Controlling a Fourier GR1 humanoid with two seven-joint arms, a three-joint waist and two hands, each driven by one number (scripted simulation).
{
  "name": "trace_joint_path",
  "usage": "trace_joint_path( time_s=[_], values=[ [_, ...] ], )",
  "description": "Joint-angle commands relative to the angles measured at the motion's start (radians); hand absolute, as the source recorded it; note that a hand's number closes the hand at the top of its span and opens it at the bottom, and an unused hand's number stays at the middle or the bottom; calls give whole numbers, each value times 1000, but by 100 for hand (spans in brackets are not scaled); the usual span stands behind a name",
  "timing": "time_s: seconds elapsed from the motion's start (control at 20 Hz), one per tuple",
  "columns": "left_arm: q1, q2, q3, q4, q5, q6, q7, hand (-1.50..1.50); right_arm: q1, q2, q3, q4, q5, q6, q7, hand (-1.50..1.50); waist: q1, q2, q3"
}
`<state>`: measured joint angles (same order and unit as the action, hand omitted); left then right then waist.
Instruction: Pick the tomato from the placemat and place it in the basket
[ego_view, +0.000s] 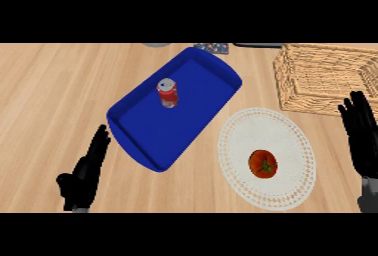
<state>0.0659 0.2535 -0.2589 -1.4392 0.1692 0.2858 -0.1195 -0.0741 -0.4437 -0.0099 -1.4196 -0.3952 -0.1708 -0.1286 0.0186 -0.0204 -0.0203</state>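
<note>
Tomato (263, 164) sits untouched on the white round placemat (284, 131), near the wicker basket (325, 75) beyond it, with the right hand (359, 135) just beside, fingers straight and holding nothing, and the left hand (85, 172) equally open, held above the worktop (52, 90).

The surface (44, 90) looks like pale, matt wood. The basket (325, 75) is rough woven wicker; the tray (148, 135) is smooth blue plastic. The placemat (284, 130) looks lacy.

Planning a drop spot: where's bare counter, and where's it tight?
Bare wood: left of the blue plastic tray, above the left hand. Tight: between the tray, white round lace placemat holding the red tomato, and woven wicker basket; right hand flanks the placemat.
</note>
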Motion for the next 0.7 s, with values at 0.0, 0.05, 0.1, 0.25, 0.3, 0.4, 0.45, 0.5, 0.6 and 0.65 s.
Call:
trace_joint_path(
  time_s=[0.0, 0.05, 0.1, 0.25, 0.3, 0.4, 0.45, 0.5, 0.6, 0.65],
  values=[
    [63, 18, 12, -33, 23, -28, 23, 0, 4, 27, 6, -65, 12, 40, -89, 150, -14, 18, 20],
    [26, 15, 40, 59, 36, -24, 36, 0, -32, 35, 14, -135, -10, 60, -110, 150, -23, 18, 20],
    [33, 23, 34, 68, 42, -23, 95, 0, -90, 43, 13, -174, -5, 47, -133, 150, -19, 17, 20],
    [60, 68, 48, 133, 79, -64, 197, 0, -170, 112, 51, -284, -7, 92, -288, 150, -14, 16, 22],
    [61, 57, 8, 116, 63, -80, 194, 0, -176, 1, 193, -300, 184, 157, -300, 150, 13, 17, 17],
    [34, 80, 18, 122, 68, -94, 235, 0, -164, 172, 319, -277, 249, 74, -369, 150, 20, 26, 20],
    [58, 60, -1, 111, 60, -82, 230, 0, -130, 211, 372, -271, 346, -7, -393, 150, 12, 22, 20],
    [28, 84, 19, 94, 80, -95, 275, 0, -110, 244, 430, -241, 430, -73, -389, -150, 10, 22, 20],
    [48, 75, 28, 123, 89, -100, 255, 0, -99, 302, 473, -242, 551, -229, -344, -150, -8, 18, 17],
    [42, 119, 47, 94, 99, -117, 295, 0, -71, 303, 502, -255, 603, -273, -297, -150, -16, 14, 18]
  ],
)
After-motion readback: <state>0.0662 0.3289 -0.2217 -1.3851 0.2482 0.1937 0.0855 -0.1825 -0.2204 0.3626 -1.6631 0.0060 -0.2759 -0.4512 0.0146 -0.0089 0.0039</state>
